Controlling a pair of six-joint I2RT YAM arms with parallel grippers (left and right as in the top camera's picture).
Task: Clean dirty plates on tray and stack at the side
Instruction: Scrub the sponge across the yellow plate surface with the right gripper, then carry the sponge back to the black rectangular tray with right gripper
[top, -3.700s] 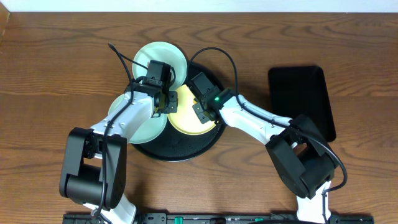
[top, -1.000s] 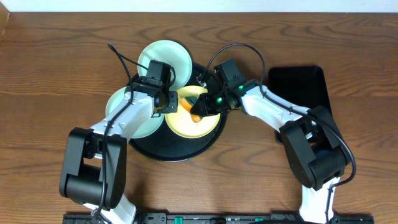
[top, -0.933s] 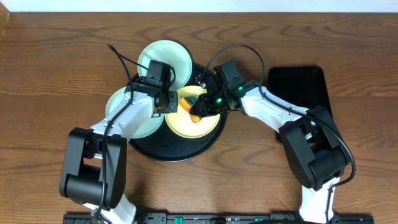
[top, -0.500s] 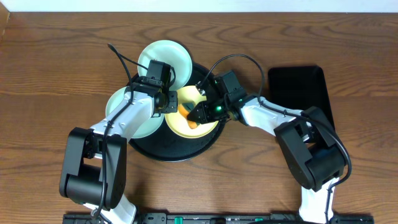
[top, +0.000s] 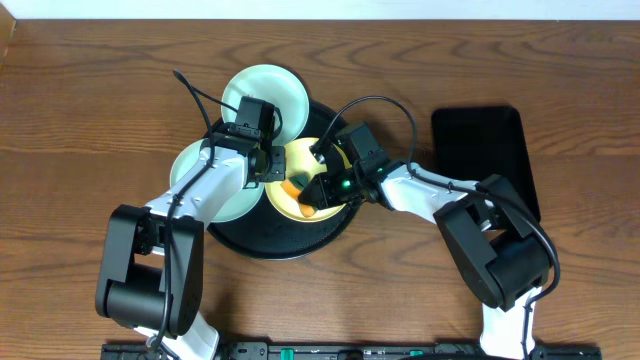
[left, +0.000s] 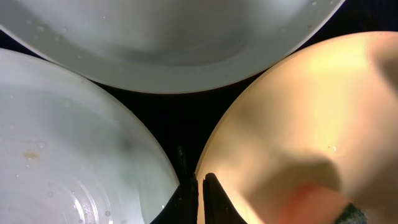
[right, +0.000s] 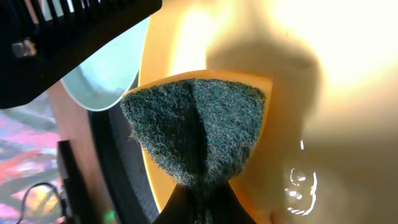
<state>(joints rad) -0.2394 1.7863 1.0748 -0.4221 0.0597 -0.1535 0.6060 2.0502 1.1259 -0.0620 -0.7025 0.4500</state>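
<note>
**Sponge (right: 196, 124) down on the yellow plate (left: 298, 106)**

My right gripper (right: 194, 202), clamped on the sponge, presses it onto the yellow plate at the tray's (top: 270, 243) middle. My left gripper (left: 200, 186) pinches that plate's left rim. The near mint plate (top: 238, 206) overhangs the tray's left edge, the far mint plate (top: 262, 95) its far edge.

Brown wooden tabletop (top: 80, 100). Lying flat on it, black rectangular tray (top: 485, 160). In my right gripper, on the yellow plate, orange sponge (right: 199, 124) with dark green scouring face.
</note>
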